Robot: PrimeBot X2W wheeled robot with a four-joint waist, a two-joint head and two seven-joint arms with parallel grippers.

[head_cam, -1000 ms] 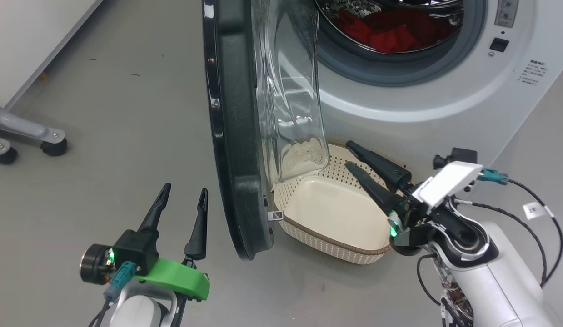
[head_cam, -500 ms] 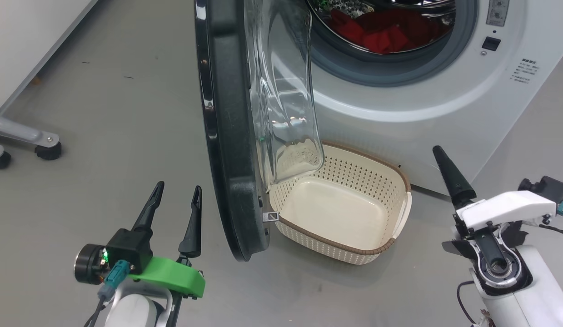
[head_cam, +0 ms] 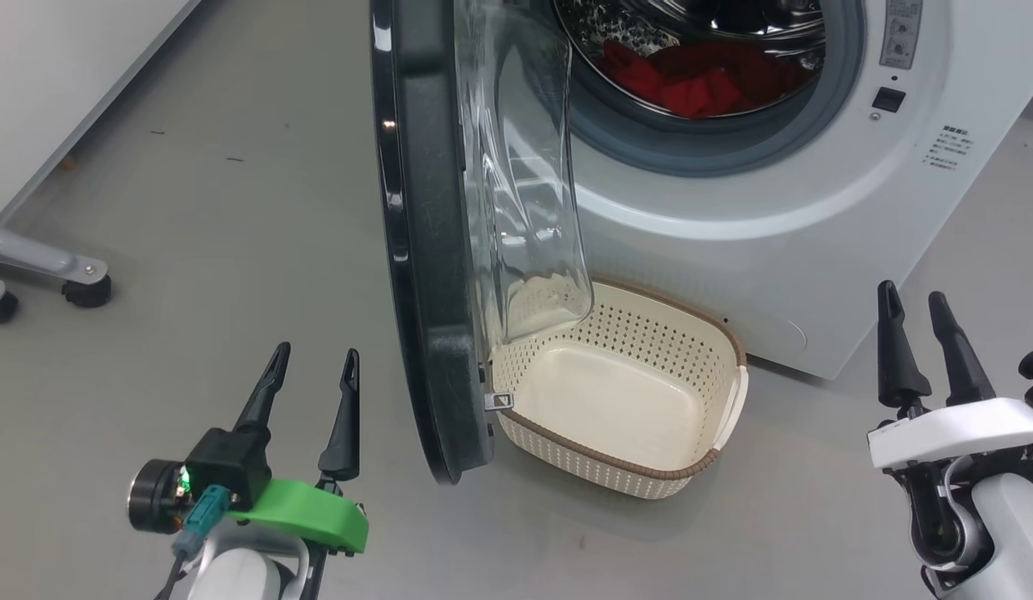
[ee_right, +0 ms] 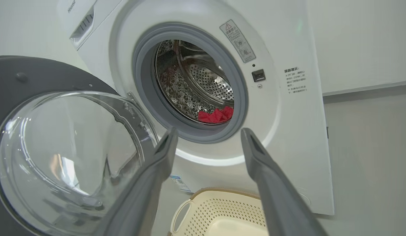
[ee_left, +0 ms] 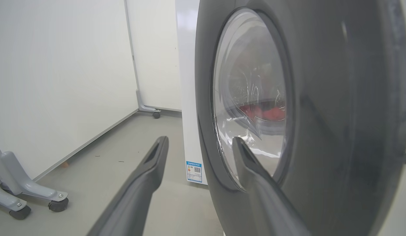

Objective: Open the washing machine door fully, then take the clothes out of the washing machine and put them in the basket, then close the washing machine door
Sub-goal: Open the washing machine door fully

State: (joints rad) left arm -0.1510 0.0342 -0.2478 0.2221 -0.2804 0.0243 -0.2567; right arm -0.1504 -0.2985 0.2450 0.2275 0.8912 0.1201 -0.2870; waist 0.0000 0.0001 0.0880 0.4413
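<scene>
Two grippers, head view: left gripper (head_cam: 316,352) and right gripper (head_cam: 910,293) empty, fingers apart, above the floor (head_cam: 191,208).
Door, head view: washing machine door (head_cam: 424,250) swung out, edge-on, just beside the basket (head_cam: 649,471).
Clothes, head view: clothes (head_cam: 699,79) inside the washing machine (head_cam: 816,208).
Left wrist view: fingers spread before the door's outer face.
Right wrist view: fingers spread toward the drum (ee_right: 206,75); clothes at its bottom.

Grey floor (head_cam: 191,208), white wall panels (ee_left: 58,65), grey castor legs (head_cam: 57,262)
</scene>
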